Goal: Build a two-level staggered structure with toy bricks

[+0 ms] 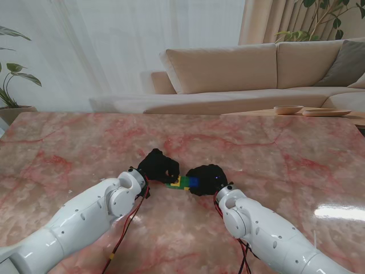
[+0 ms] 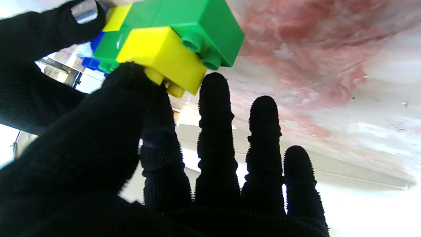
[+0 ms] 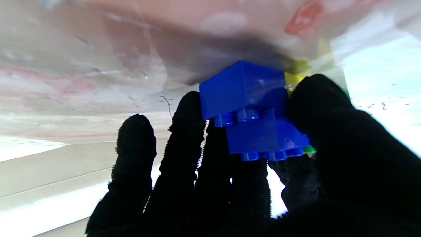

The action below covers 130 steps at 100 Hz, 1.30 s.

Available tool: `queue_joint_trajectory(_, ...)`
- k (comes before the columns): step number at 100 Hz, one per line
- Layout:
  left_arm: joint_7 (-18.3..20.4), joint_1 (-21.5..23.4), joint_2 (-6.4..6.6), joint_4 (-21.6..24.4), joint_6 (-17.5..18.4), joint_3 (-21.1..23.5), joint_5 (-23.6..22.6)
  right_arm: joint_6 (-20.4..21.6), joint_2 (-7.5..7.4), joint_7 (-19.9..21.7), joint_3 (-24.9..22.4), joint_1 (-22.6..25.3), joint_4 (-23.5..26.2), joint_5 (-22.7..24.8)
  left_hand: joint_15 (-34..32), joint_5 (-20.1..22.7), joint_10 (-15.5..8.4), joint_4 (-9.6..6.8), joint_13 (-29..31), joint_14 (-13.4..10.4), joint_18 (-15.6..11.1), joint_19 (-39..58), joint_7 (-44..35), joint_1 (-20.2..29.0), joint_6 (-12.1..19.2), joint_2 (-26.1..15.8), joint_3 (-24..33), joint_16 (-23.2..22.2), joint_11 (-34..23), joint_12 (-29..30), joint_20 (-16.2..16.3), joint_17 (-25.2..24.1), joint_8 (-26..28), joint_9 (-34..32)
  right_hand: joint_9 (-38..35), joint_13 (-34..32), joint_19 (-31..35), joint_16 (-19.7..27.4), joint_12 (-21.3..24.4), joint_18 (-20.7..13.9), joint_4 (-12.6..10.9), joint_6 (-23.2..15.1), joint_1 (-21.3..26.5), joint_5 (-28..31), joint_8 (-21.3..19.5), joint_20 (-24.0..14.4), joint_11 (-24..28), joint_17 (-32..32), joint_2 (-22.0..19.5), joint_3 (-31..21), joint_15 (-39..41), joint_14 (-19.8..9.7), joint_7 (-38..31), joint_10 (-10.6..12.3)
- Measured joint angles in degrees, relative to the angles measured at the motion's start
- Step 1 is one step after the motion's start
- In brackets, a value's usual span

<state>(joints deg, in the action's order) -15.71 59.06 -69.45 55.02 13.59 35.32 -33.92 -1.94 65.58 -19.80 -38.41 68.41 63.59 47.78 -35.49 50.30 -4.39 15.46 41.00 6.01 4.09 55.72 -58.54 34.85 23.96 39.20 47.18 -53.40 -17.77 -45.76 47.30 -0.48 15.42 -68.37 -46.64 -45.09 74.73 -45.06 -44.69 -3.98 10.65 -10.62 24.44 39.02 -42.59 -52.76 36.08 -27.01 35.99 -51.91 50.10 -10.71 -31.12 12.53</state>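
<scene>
brick stack (image 1: pixel 185 182) at table (image 1: pixel 68 142) centre, between both hands | left hand (image 1: pixel 158 166) at its 10 o'clock, gripping yellow end | right hand (image 1: pixel 206 178) at 3 o'clock, gripping blue end

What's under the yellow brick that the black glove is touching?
The yellow brick sits on a green brick, which rests on the marble table. It only partly overlaps it. The left hand touches it; farther bricks are partly hidden by fingers.

Pink marble table (image 1: pixel 68 142), beige sofa (image 1: pixel 256 74) behind, sheer white curtains (image 1: pixel 114 45), leafy plants (image 1: pixel 11 74)
</scene>
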Motion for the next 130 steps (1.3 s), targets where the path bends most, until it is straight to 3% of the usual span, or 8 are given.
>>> queue_joint_trajectory(35, 1.05, -1.2, -0.67, -2.16, 1.01, -0.43, 2.46, 0.23, 0.01, -0.22, 0.02, -0.06, -0.18, 0.0, -0.02, 1.23, -0.12, 1.17, -0.04, 0.01, 0.0, 0.55, 0.31, -1.24, 2.7, 0.76, -0.13, 0.07, -0.1, 0.66, -0.88, -0.25, -1.93, -0.83, -0.21, 0.0, 0.0, 0.0, 0.01, 0.0, 0.0, 0.06, 0.01, 0.0, 0.03, 0.0, -0.31, 0.0, 0.0, 0.0, 0.0, 0.0, -0.04, -0.01)
queue_joint_trajectory(44, 1.57, 0.36, -0.91, -1.56, 0.94, 1.8, 3.06, 0.48, 0.01, -0.19, -0.03, -0.08, -0.25, -0.04, 0.1, 0.43, -0.16, 0.94, -2.14, 0.01, 0.0, 0.14, 1.98, -1.07, 2.3, 0.5, -0.19, 1.5, -1.52, 0.97, -1.9, -1.49, -0.46, 4.43, -0.21, 0.0, 0.0, 0.0, 0.01, 0.0, 0.0, 0.07, 0.01, 0.0, 0.12, 0.0, -0.31, 0.0, 0.0, 0.0, 0.0, 0.0, -0.05, -0.01)
queue_joint_trajectory(64, 2.37, 3.74, -0.81, 0.44, 0.96, 4.94, 6.79, 0.87, -0.14, 0.1, -0.13, -0.13, -0.17, 0.32, 3.69, -5.12, 0.14, -0.28, -7.1, 0.14, 0.09, -6.35, 3.71, 0.58, -1.21, -0.07, 1.69, 3.6, -10.56, 12.74, -4.1, -2.1, 5.59, 17.52, -0.21, 0.0, -0.03, 0.0, 0.11, 0.0, 0.0, 0.26, 0.01, 0.0, 0.26, 0.0, -0.61, 0.0, 0.0, 0.0, 0.0, 0.0, -0.12, -0.01)
queue_joint_trajectory(67, 2.43, 4.06, -0.75, 0.68, 1.14, 5.27, 6.72, 0.9, -0.16, 0.1, -0.13, -0.14, -0.17, 0.36, 3.69, -6.45, 0.43, -1.71, -8.23, 0.16, 0.16, -7.66, 5.09, -0.71, -1.91, -0.02, 3.22, 3.8, -10.76, 13.62, -4.48, -2.1, 6.64, 19.05, -0.21, 0.0, -0.05, 0.0, 0.12, 0.0, 0.0, 0.59, 0.01, 0.0, 0.26, 0.0, -0.66, 0.0, 0.0, 0.0, 0.0, 0.0, -0.46, -0.01)
queue_joint_trajectory(73, 2.63, 4.88, -0.64, 1.28, 1.64, 6.33, 6.65, 0.99, -0.2, 0.1, -0.12, -0.16, -0.17, 0.41, 5.23, -9.27, 0.94, -4.46, -10.93, 0.27, 0.22, -10.61, 9.26, -3.97, -5.68, -0.02, 5.69, 4.77, -10.74, 14.76, -5.08, -2.19, 8.25, 23.65, -0.21, 0.0, -0.18, 0.0, 0.2, 0.0, 0.02, 0.93, -0.15, 0.0, 0.26, 0.0, -0.7, 0.01, 0.0, 0.19, 0.0, 0.0, -0.62, -0.16)
queue_joint_trajectory(85, 2.98, 7.69, -0.26, 4.34, 1.3, 9.3, 7.02, 1.11, -0.29, 0.18, -0.12, -0.25, -0.17, 0.6, 12.1, -16.84, 2.02, -4.58, -16.75, 0.39, 0.28, -21.58, 21.62, -7.07, -17.51, -1.3, 3.82, 11.8, -7.75, 18.81, -6.78, -2.3, 6.53, 33.15, -0.06, 0.02, -2.86, 0.28, 0.21, 0.16, 0.09, 1.25, -1.21, 0.0, 0.26, 0.0, -0.63, 1.16, -0.21, 0.46, -1.36, 0.01, -0.63, -1.0)
queue_joint_trajectory(99, 4.17, 11.87, 0.53, 11.39, -4.6, 12.83, 8.04, 1.51, -0.54, 0.94, -0.28, -0.27, 0.16, 1.12, 16.66, -18.84, 2.57, -4.75, -18.11, 0.39, 0.32, -29.42, 27.1, -7.67, -19.18, -2.5, 1.68, 17.98, -4.82, 22.94, -8.24, -2.91, 5.19, 36.64, 0.4, 1.38, -6.56, 1.79, 1.02, 0.7, 0.04, 0.29, -0.89, 0.02, 0.26, 1.37, -0.82, 2.42, -0.73, 0.29, -4.51, 0.16, -0.57, -0.57)
queue_joint_trajectory(130, 4.07, 18.21, 1.65, 19.36, -7.16, 18.49, 5.84, 2.15, -1.0, 1.63, -0.32, -0.3, 0.61, 2.12, 19.96, -18.83, 2.66, -5.35, -19.54, 0.39, 0.32, -31.84, 30.66, -7.73, -20.04, -2.51, -1.42, 21.27, -3.56, 25.18, -8.14, -2.93, 2.93, 38.97, 3.34, 3.65, -10.28, 3.81, 4.63, 1.01, 0.0, 0.26, -0.89, -0.46, -0.03, 2.64, -4.49, 3.88, -1.68, 0.57, -7.79, 0.41, 1.86, -0.95)
